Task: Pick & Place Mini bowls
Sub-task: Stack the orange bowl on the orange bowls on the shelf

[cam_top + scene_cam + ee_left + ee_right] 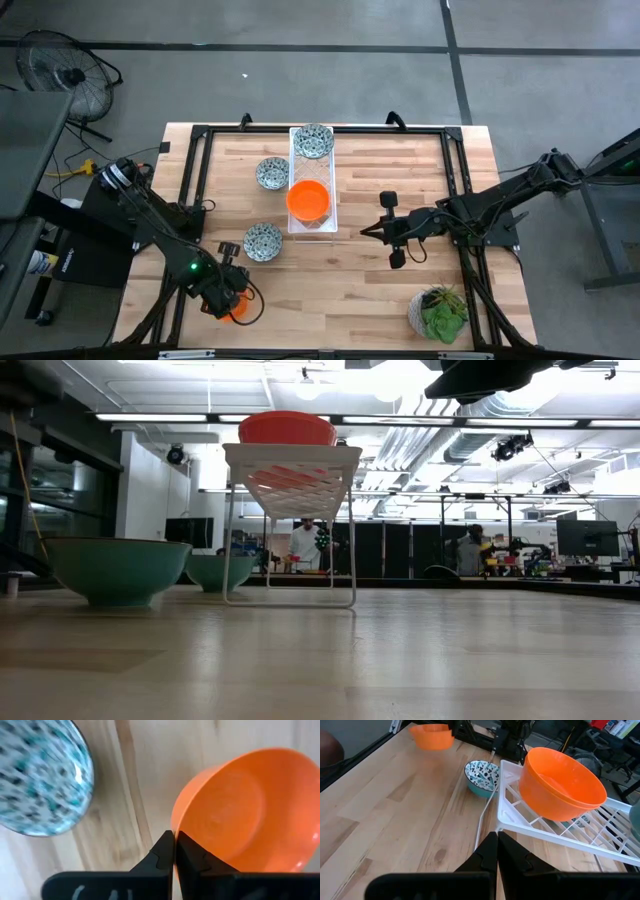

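Note:
My left gripper [174, 837], near the table's front left corner [232, 300], is shut on a plain orange mini bowl [240, 815], which also shows far off in the right wrist view [432, 736]. A patterned mini bowl [263, 241] rests on the wood just beyond it. Another patterned bowl [272, 173] sits left of the white tray [296, 222]. On the tray stand a second orange bowl [309, 200] and a third patterned bowl [313, 141]. My right gripper [365, 230] hangs shut and empty to the right of the tray. My left gripper pinches the orange bowl's rim [176, 822] between its two fingers, one finger inside the bowl and one outside. The fingers come from above, pointing steeply down. The bowl hangs tilted beside the fingers and looks lifted off the table.
A pale pot with a green plant [438, 312] stands at the front right. The tray stands on thin legs [352, 560], raised above the tabletop. Bare wood lies between the tray and the front edge. People move in the room beyond the table.

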`<act>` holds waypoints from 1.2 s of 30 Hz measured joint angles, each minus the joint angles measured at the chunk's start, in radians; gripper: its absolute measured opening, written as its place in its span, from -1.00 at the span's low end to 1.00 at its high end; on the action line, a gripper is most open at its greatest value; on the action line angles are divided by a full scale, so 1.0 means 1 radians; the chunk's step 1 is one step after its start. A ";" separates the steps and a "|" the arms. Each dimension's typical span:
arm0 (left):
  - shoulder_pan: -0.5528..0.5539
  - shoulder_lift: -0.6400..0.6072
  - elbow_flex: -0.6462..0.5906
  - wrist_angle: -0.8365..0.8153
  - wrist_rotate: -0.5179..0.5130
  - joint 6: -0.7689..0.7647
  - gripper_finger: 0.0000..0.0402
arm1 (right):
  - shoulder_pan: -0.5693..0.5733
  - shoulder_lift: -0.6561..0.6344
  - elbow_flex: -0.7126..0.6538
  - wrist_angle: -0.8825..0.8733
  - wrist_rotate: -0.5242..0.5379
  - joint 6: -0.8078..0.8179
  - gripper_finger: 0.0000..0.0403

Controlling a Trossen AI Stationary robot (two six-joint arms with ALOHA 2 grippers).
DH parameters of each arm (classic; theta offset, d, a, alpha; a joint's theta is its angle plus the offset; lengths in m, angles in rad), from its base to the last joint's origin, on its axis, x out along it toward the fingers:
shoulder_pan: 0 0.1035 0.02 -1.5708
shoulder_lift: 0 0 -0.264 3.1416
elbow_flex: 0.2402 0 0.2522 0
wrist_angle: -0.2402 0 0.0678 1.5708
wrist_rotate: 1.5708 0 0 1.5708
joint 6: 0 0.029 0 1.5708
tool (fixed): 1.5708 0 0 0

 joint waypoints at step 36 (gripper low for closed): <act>0.210 0.000 0.315 0.178 -0.601 0.483 -1.00 | -0.001 0.002 0.000 0.137 -0.134 -0.045 -0.68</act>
